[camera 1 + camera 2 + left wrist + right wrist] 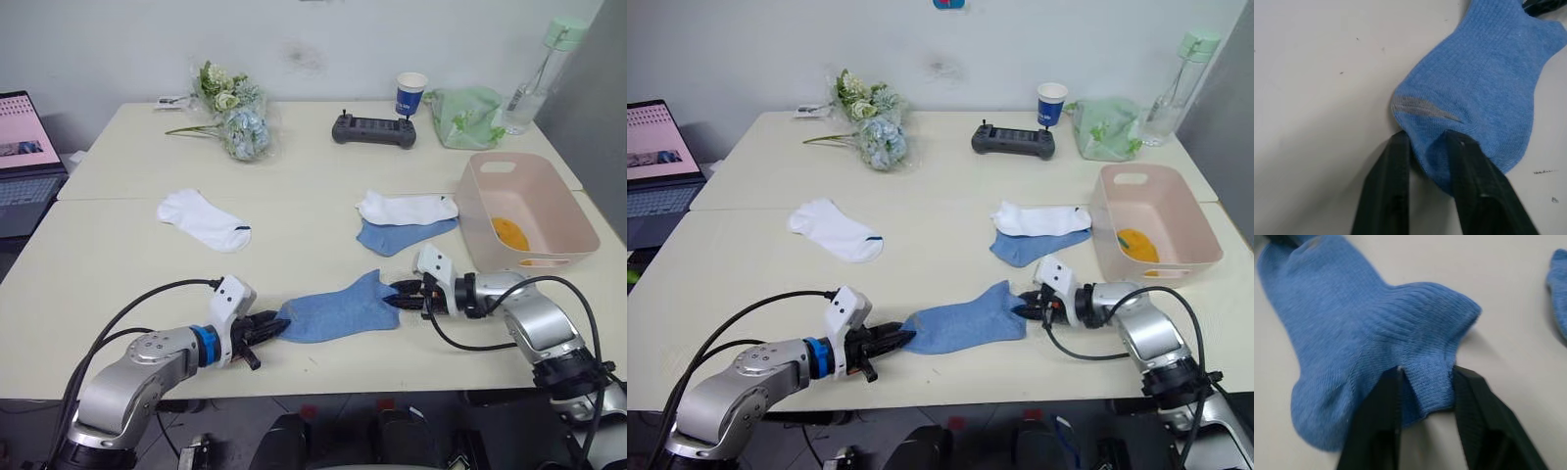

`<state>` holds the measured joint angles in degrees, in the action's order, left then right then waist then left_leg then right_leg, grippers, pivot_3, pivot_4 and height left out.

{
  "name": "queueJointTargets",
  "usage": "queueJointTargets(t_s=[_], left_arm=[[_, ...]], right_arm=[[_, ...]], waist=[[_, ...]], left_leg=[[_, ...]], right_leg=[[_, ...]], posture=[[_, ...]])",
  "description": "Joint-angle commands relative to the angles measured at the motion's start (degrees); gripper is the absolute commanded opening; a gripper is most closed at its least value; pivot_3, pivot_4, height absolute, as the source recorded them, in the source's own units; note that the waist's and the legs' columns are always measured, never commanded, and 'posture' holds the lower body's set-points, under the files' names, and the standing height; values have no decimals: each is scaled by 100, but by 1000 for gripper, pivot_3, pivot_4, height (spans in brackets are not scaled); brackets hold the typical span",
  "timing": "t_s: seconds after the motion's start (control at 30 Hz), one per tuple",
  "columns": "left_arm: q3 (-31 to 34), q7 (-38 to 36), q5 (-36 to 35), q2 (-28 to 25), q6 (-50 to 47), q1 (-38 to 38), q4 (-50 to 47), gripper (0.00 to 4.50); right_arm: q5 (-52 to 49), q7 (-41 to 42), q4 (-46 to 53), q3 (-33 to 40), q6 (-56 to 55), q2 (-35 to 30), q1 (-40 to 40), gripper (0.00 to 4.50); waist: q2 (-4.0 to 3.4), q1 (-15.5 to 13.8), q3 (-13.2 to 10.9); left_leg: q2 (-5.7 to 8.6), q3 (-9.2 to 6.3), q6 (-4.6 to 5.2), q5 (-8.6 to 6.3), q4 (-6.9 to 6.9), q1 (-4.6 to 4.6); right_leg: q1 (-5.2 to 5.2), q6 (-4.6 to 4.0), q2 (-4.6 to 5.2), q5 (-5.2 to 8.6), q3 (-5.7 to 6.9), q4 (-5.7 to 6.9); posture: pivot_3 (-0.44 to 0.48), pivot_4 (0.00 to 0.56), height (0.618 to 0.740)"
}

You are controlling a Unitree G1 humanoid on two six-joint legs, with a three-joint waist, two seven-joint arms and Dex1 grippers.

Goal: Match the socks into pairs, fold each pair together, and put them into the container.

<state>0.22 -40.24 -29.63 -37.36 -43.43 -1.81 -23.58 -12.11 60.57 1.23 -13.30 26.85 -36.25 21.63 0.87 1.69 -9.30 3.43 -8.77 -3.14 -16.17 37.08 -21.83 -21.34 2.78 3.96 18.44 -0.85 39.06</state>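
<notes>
A light blue sock point(338, 311) lies flat near the table's front edge, stretched between my two grippers. My left gripper point(270, 328) is closing on its toe end, with fabric between the black fingers point(1388, 196). My right gripper point(397, 297) is closing on its cuff end point(1432, 382). Farther back, a white sock point(407, 207) lies partly over a second light blue sock point(402, 236). Another white sock point(203, 219) lies alone at mid-left. The pale pink container point(541, 208) stands at the right with a mustard-orange sock point(509, 233) inside.
Along the table's far side are a flower bunch point(235, 113), a black controller point(373, 129), a paper cup point(410, 95), a green plastic bag point(465, 116) and a clear bottle point(537, 78). A laptop point(24, 162) sits at far left.
</notes>
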Motion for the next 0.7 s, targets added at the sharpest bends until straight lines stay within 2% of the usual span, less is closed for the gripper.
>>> queueJointTargets(t_s=[0.03,0.2,0.43,0.7], left_arm=[[-41,-60,107,-9,177,22,54,12],[148,-75,163,-18,384,80,164,12],[157,-139,191,-58,465,244,285,12],[280,-98,15,-33,183,-35,-55,12]], right_arm=[[-120,21,401,172,2,-98,-47,58],[-530,-313,1074,548,669,-28,-312,58],[-1057,-866,2155,963,1559,-29,-1130,58],[-983,-1438,1920,982,1531,253,-1067,58]], waist=[[0,-1,0],[0,-2,0],[0,-8,0],[0,8,0]], left_leg=[[0,-1,0,0,0,0],[0,-4,0,0,0,-1],[1,-11,0,0,-1,-4],[-2,-7,1,0,-3,3]], right_leg=[[0,0,0,0,0,1],[0,0,0,0,0,1],[2,0,0,0,-1,0],[1,0,-4,0,-1,4]], posture=[[0,150,740],[0,150,740],[0,150,740],[0,150,740]])
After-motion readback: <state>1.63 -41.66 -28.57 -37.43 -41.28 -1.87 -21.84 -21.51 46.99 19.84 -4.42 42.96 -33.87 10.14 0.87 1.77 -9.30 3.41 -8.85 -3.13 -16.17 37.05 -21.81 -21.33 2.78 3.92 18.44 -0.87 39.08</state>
